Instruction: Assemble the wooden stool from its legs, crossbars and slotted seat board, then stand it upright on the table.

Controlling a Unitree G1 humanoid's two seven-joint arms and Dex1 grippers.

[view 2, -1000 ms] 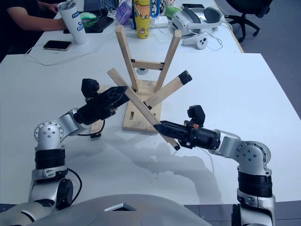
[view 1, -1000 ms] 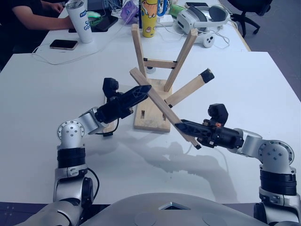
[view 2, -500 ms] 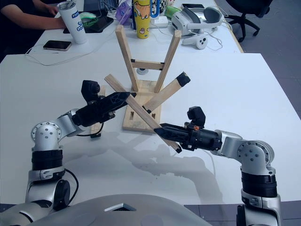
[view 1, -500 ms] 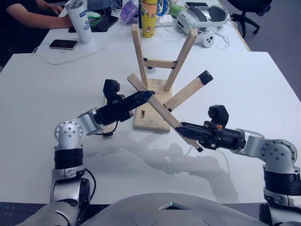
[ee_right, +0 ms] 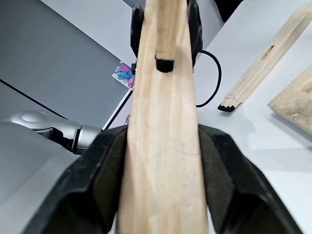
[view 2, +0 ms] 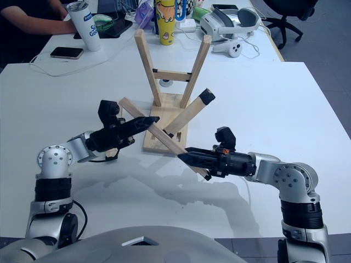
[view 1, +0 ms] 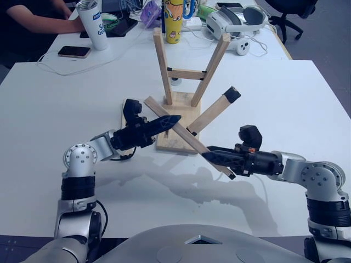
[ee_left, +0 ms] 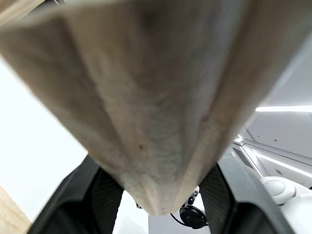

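Left claw (view 1: pixel 166 122) and right claw (view 1: pixel 211 156) clamp one slanting leg (view 1: pixel 189 138) above the seat board (view 1: pixel 170 144).

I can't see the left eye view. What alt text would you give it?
The left tool and right tool both grip a loose wooden leg, slanted over a board on a white table. Two more legs rise from the board.

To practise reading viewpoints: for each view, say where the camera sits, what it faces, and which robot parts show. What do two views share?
Left eye: on the head, facing down over the table; both arms show, left tool and right tool.
Right eye: beside it, same scene.
Left wrist: on that wrist, facing along the loose leg; own fingers flank it.
Right wrist: facing along that leg toward the left tool; own fingers flank it.
Shared: both wrist views show the leg.
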